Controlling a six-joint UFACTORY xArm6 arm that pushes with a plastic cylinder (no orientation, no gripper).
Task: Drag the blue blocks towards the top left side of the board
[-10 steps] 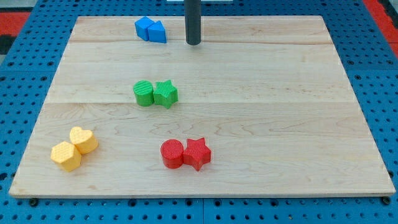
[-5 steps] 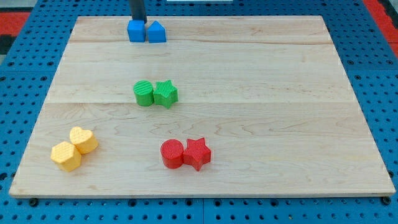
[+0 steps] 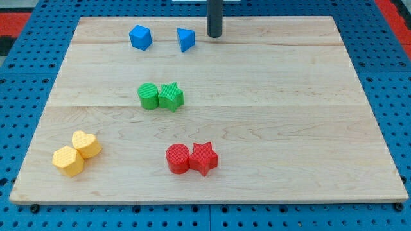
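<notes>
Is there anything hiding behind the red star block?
Only bare wooden board shows behind the red star block; the strip right behind it is covered. A red cylinder touches its left side. My tip is far off, near the top.

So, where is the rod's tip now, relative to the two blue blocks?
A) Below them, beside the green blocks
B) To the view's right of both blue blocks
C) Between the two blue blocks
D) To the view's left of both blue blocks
B: my tip stands to the view's right of the blue triangular block, apart from it, and the blue cube lies farther to the view's left.
</notes>
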